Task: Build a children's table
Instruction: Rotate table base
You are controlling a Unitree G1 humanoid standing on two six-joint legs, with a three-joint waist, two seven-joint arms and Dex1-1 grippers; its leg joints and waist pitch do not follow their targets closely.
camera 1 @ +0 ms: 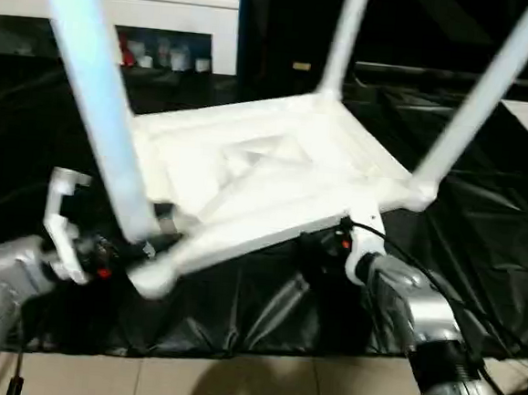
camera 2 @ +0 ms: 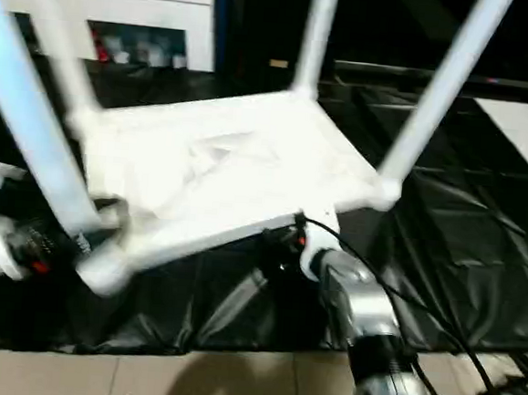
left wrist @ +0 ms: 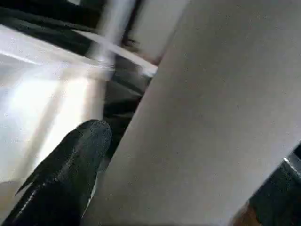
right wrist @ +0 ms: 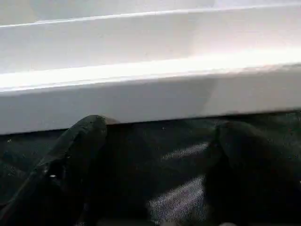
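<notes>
The children's table lies upside down and tilted on black sheeting, the ribbed white underside of its tabletop point(camera 1: 248, 169) facing up. White legs rise from the corners: a thick near-left leg point(camera 1: 98, 102), a far leg point(camera 1: 345, 39) and a right leg point(camera 1: 482, 96). My left gripper point(left wrist: 188, 155) stands open astride the base of the near-left leg, one black finger point(left wrist: 80, 160) on each side of it. My right gripper point(right wrist: 160, 136) is open at the tabletop's near edge point(right wrist: 150, 99), low against the sheeting, with nothing between its fingers.
Crinkled black plastic sheeting point(camera 1: 481, 233) covers the work surface. A white cabinet point(camera 1: 169, 12) with small items on a shelf stands at the back left. Beige floor tiles point(camera 1: 231, 387) run along the near edge. A black cable point(camera 1: 440, 285) trails along my right forearm.
</notes>
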